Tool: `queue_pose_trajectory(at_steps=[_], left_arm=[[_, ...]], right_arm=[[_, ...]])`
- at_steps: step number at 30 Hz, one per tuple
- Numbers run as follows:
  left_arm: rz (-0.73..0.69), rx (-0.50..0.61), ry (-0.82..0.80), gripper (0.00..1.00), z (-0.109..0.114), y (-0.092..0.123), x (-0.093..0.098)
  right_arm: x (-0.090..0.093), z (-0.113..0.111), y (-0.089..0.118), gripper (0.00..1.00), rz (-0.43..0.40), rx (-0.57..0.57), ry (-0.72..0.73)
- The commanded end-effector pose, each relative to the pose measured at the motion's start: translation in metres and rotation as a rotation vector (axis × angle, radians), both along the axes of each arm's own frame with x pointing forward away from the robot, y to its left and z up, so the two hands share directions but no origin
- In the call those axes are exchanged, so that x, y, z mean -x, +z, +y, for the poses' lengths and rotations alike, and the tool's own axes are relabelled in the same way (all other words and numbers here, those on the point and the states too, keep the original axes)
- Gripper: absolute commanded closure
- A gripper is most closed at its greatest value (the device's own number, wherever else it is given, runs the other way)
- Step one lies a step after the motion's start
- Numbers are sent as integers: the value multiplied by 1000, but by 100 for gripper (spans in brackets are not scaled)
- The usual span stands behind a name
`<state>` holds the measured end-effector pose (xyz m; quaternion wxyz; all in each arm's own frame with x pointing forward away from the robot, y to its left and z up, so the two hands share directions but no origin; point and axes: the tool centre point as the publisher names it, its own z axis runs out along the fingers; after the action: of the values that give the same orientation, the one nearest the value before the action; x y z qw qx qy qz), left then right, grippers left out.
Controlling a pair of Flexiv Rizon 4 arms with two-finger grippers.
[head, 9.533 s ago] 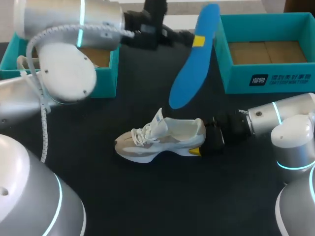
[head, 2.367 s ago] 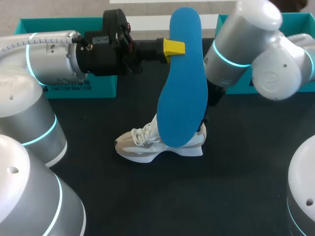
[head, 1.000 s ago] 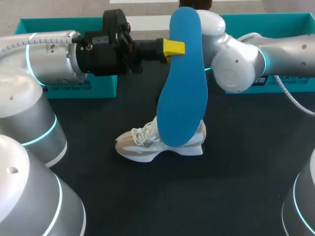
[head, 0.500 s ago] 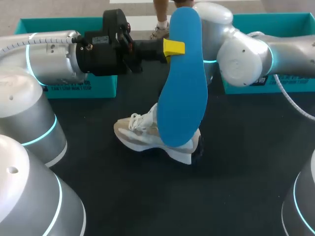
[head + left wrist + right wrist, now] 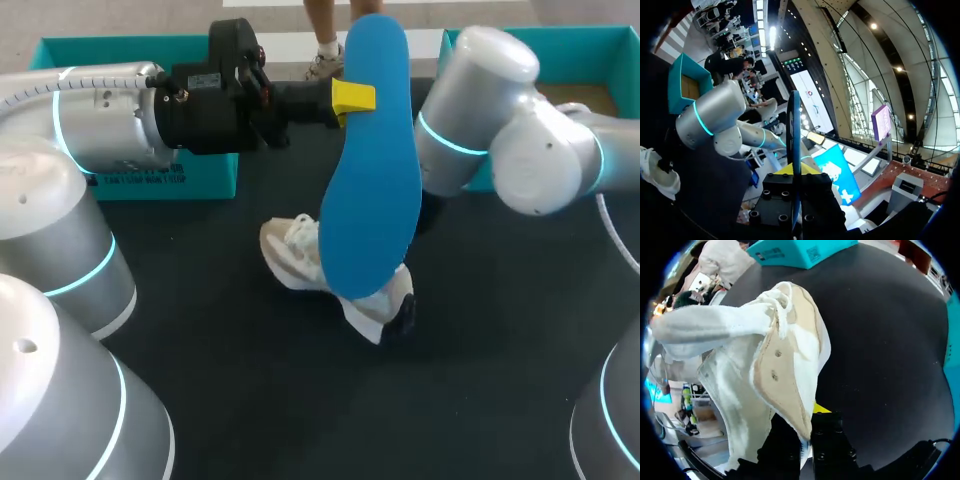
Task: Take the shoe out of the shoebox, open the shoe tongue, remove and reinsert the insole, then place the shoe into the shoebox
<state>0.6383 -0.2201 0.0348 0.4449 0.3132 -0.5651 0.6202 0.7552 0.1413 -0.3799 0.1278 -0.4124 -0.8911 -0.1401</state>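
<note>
The left hand (image 5: 352, 97) is pressed onto the blue insole (image 5: 370, 160), its yellow tips pinching the insole's edge close to one end. The insole hangs upright in the air over the middle of the black tabletop (image 5: 480, 380), its long face toward the head camera. In the left wrist view it shows edge-on as a thin blue line rising from between the fingers.

Below and behind the insole, the white and beige sneaker (image 5: 300, 255) sits at the middle of the tabletop, turned so its toe points toward the far left corner and its heel toward the near edge. The right hand (image 5: 812, 415) pinches the sneaker at the heel rim, one finger inside the opening and one outside, with a yellow tip showing just beside the beige lining.

One teal shoebox (image 5: 215, 175) stands at the far left corner, another teal shoebox (image 5: 590, 35) at the far right corner.
</note>
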Motion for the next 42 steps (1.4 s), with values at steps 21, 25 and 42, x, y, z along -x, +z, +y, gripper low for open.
queue_pose_trajectory(at_steps=[21,25,42], left_arm=[[0,-1,2,100,0,-1,1],[0,-1,2,100,0,-1,1],[0,-1,2,100,0,-1,1]], right_arm=[[18,-7,-13,100,-218,19,-925],[13,-3,-15,100,-211,27,-895],[15,-4,-12,100,-191,-11,-703]])
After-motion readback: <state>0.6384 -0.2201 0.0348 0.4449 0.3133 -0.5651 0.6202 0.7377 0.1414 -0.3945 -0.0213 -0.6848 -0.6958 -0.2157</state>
